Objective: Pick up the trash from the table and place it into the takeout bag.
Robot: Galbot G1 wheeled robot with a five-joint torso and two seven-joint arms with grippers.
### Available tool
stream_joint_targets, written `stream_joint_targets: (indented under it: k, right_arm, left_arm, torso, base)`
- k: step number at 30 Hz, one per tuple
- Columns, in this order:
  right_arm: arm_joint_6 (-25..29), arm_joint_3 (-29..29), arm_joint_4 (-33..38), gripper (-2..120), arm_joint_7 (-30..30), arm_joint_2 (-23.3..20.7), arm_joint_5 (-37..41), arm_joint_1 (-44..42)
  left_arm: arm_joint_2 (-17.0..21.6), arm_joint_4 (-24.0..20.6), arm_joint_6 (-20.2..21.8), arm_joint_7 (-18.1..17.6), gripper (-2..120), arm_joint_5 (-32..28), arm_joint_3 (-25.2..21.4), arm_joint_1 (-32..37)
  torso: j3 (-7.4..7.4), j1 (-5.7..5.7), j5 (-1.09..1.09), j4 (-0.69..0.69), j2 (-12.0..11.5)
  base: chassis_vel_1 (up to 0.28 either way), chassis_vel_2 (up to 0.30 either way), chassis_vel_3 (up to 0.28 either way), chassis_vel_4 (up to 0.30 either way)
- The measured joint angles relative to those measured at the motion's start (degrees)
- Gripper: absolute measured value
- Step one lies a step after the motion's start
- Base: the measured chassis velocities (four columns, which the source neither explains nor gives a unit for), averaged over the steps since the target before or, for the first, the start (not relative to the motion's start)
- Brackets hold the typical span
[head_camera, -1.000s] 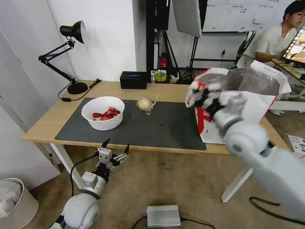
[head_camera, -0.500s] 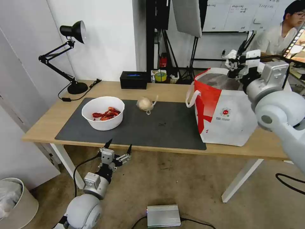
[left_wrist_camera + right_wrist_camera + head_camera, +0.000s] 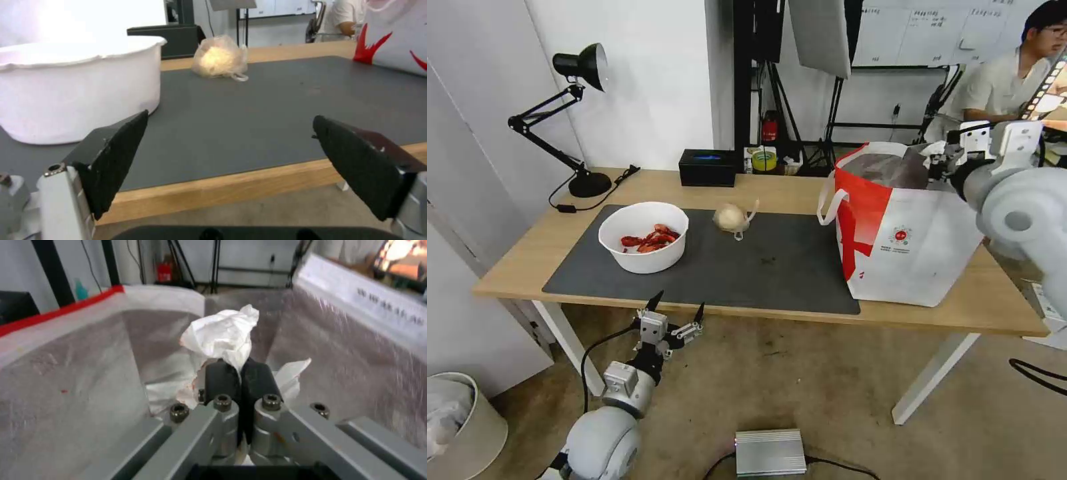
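The white takeout bag (image 3: 907,240) with a red side panel stands on the right of the table (image 3: 774,187). My right gripper (image 3: 937,160) hovers over the bag's open mouth; in the right wrist view it (image 3: 238,368) is shut on a crumpled white tissue (image 3: 225,335) above the foil lining (image 3: 66,380). A white bowl of red shells (image 3: 644,237) and a knotted beige plastic-wrapped ball (image 3: 732,219) lie on the dark mat (image 3: 747,267). My left gripper (image 3: 675,312) hangs open just in front of the table's front edge, facing the bowl (image 3: 75,86) and ball (image 3: 218,58).
A black desk lamp (image 3: 570,113) stands at the table's far left and a black box (image 3: 707,167) at the back edge. A grey metal unit (image 3: 770,452) lies on the floor, a bin (image 3: 457,427) at the left.
My right arm has swung from in front of the bag's near side up and right, and the tissue now hangs over the bag's opening. The left arm has barely moved.
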Motion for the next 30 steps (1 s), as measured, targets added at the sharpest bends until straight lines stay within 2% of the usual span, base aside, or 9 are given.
stream_joint_targets:
  k: [13, 14, 19, 22, 24, 25, 26, 27, 30]
  right_arm:
    - [0.15, 0.1, -1.23, 0, 5.52, -0.89, 7.01, -0.71]
    - [0.19, 0.2, -1.14, 6, 5.97, -0.8, 7.59, -0.78]
    - [0.28, 0.62, -0.95, 18, 6.71, -0.76, 8.89, -0.83]
    - [0.32, 0.75, -0.85, 34, 6.74, -0.94, 9.43, -0.79]
    - [0.32, 0.79, -0.74, 37, 6.73, -0.96, 9.41, -0.86]
    - [0.34, 0.98, -0.48, 44, 6.71, -0.95, 9.3, -1.2]
    - [0.34, 0.98, -0.48, 44, 6.71, -0.95, 9.3, -1.2]
    - [0.35, 1.14, -0.31, 50, 6.7, -0.88, 9.05, -1.45]
    - [0.36, 1.21, -0.11, 59, 6.64, -0.74, 8.45, -1.8]
  left_arm:
    - [0.13, -0.7, -0.03, 0.16, 100, 0.12, 0.48, 0.16]
    - [0.13, -0.88, -0.04, 0.17, 100, 0.14, 0.48, 0.26]
    - [0.09, -1.06, -0.04, 0.18, 100, 0.14, 0.43, 0.35]
    - [-0.26, -1.33, -0.14, 0.23, 100, 0.15, 0.31, 0.73]
    - [-0.27, -1.48, -0.14, 0.24, 100, 0.15, 0.31, 0.81]
    - [-0.2, -1.68, -0.12, 0.25, 100, 0.14, 0.31, 0.83]
    - [-0.2, -1.68, -0.12, 0.25, 100, 0.14, 0.31, 0.83]
    - [-0.06, -1.72, -0.07, 0.25, 100, 0.12, 0.29, 0.8]
    - [0.23, -1.76, -0.01, 0.26, 100, 0.0, 0.14, 0.7]
  torso:
    - [0.0, 0.0, 0.0, 0.0, 0.0]
    - [0.0, 0.0, 0.01, 0.0, 0.0]
    - [0.0, 0.0, 0.0, 0.0, 0.0]
    - [0.0, 0.0, 0.0, 0.0, 0.0]
    - [0.0, 0.0, 0.0, 0.0, 0.0]
    - [0.0, 0.0, 0.0, 0.0, 0.0]
    - [0.0, 0.0, 0.0, 0.0, 0.0]
    - [0.0, 0.0, 0.0, 0.0, 0.0]
    - [0.0, 0.0, 0.0, 0.0, 0.0]
  base:
    - [0.0, 0.0, 0.0, 0.0]
    - [0.0, 0.0, 0.0, 0.0]
    - [0.0, 0.0, 0.0, 0.0]
    - [0.0, 0.0, 0.0, 0.0]
    - [0.0, 0.0, 0.0, 0.0]
    - [0.0, 0.0, 0.0, 0.0]
    - [0.0, 0.0, 0.0, 0.0]
    - [0.0, 0.0, 0.0, 0.0]
    - [0.0, 0.0, 0.0, 0.0]
